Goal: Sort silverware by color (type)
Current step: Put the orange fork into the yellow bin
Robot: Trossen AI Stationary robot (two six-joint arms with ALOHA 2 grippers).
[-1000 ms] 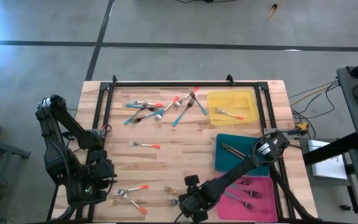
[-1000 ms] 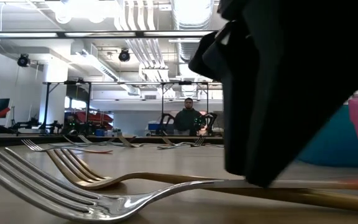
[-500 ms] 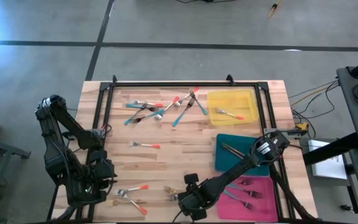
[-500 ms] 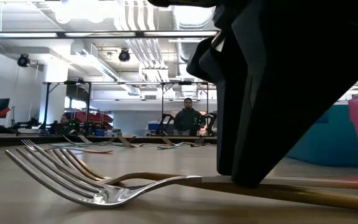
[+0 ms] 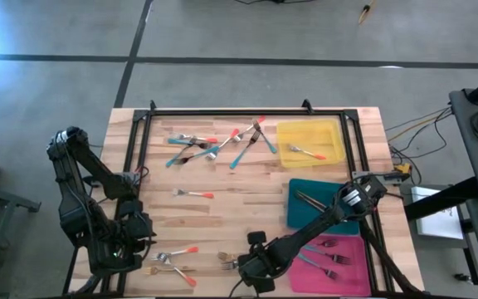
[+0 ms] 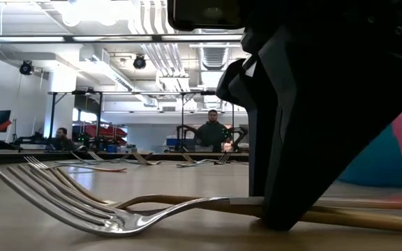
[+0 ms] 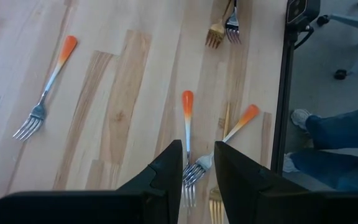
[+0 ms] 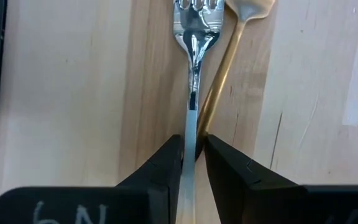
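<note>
My right gripper is at the table's near edge, part open around a silver fork with a pale, orange-ended handle. Its tines point toward the table's left. A gold-toned fork lies right beside it on the wood. My left gripper hovers open over the near-left corner, above two orange-handled forks. More forks with orange or teal handles lie in a loose pile near the far edge. One orange-handled fork lies alone at mid-table. My right gripper has the silver fork's handle between its two part-open fingers, the fingers lying along the fork. In the low view the handle slopes up from the head into the gripper. Whether the head touches the table I cannot tell.
Three trays line the right side: yellow holding an orange-handled fork, teal holding dark utensils, and pink holding several forks. A black frame rail runs round the table. A person sits in the room beyond.
My right gripper has come down and closed a little around the handle of the silver fork. Its tines have shifted a little farther from the low camera. The gold fork has stayed on the wood.
</note>
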